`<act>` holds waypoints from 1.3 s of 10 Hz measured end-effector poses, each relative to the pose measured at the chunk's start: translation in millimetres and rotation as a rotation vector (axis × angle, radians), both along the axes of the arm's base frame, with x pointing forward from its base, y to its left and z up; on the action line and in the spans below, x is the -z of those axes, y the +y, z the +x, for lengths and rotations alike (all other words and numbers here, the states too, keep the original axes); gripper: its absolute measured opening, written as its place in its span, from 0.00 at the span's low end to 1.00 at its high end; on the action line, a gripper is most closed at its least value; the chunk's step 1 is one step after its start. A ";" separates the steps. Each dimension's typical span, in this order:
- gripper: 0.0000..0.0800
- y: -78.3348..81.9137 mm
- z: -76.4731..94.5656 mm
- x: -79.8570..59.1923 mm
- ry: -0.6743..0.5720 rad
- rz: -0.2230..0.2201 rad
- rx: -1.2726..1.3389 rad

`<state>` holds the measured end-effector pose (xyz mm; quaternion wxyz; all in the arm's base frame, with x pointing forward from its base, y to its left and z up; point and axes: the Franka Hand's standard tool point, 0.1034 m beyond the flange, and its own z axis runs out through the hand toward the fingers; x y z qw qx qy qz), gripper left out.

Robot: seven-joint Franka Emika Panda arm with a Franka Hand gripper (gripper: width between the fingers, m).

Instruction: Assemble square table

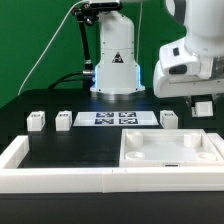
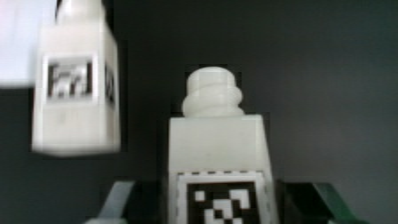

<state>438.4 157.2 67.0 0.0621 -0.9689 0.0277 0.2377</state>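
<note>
Just behind the white front rail in the exterior view, the square table top (image 1: 170,150) lies rim-up on the black tabletop (image 1: 70,148), with no leg visibly fitted. Just beyond its far corner on the exterior view's right, the pincer (image 1: 203,98) pinches the held leg (image 2: 217,150), whose threaded tip (image 2: 214,90) shows clear of the fingers (image 2: 125,203). A second leg (image 1: 168,118) lies near it. A third leg (image 1: 65,118) and a fourth leg (image 1: 37,120) lie to the left of the marker board (image 1: 112,118). The step in hand looks like carrying the first leg, which next needs lining up over a corner of the top and screwing in.
</note>
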 end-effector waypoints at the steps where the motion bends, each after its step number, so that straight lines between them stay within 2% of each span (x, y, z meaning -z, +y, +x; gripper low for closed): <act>1: 0.36 -2.7 10.3 -7.9 -0.060 0.001 0.011; 3: 0.36 -3.9 26.4 -26.2 -0.170 0.000 0.027; 4: 0.36 -2.3 26.2 -31.3 -0.225 -0.008 0.041; 7: 0.36 -3.2 33.2 -26.7 -0.431 -0.007 0.046; 8: 0.36 -9.8 37.8 -24.0 -0.531 -0.008 0.049; 10: 0.36 -15.0 51.9 -29.8 -0.645 -0.005 0.060; 12: 0.36 -9.2 60.9 -39.6 -0.739 0.001 0.075; 13: 0.36 2.1 63.9 -48.0 -0.825 0.014 0.089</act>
